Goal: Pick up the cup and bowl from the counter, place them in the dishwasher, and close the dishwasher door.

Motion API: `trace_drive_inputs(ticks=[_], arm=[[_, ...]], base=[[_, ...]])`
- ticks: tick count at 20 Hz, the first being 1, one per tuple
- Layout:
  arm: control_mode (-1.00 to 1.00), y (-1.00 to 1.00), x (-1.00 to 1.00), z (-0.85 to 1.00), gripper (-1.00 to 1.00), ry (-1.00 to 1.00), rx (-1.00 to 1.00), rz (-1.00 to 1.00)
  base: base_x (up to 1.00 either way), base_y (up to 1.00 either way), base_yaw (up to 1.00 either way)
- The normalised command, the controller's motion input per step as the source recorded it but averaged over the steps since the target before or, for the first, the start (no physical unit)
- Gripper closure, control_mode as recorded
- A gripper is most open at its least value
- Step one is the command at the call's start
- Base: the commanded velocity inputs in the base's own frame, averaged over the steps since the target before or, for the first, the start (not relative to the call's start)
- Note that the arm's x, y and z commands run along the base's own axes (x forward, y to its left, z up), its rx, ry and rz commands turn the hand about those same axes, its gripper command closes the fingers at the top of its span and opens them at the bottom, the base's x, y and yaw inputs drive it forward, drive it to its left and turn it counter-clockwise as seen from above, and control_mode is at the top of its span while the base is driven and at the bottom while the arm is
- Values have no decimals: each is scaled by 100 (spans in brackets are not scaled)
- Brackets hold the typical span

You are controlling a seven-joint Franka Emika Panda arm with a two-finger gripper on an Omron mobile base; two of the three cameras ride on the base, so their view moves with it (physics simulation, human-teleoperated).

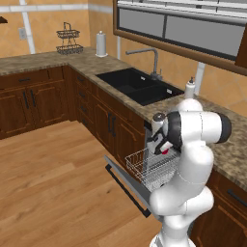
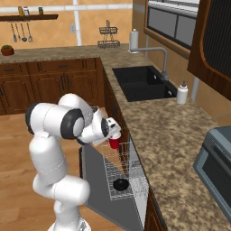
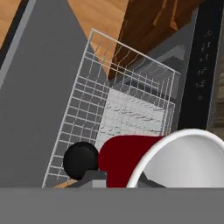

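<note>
Cup (image 3: 131,159) pinched in end effector (image 2: 113,137), seemingly above rack (image 2: 121,173); bowl (image 2: 120,184) inside.

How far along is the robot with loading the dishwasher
Done: the bowl lies in the dishwasher's white rack. In hand: the hand holds the cup above that rack, not yet released. Left: set the cup down, then shut the dishwasher door, which hangs open.

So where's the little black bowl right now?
The bowl sits inside the dishwasher's white wire rack, over the open door; in the right base view it's below the held red cup.
</note>
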Motion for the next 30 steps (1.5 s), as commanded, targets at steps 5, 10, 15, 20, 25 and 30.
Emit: trace_drive_inputs(ticks=[5,10,15,20,25,30], arm=[[-100,0,60,-93,100,4,-6,-3],[-100,-9,64,-91,100,3,-6,-6],[-100,-36,60,-84,100,3,-4,-11],[-100,-41,31,-89,100,3,0,-10],[-100,-17,61,-62,100,2,0,-5],[-100,0,62,-41,-100,0,0,-1]], base=[[0,0,0],[0,0,0],[0,0,0],[0,0,0],[0,0,0],[0,0,0]])
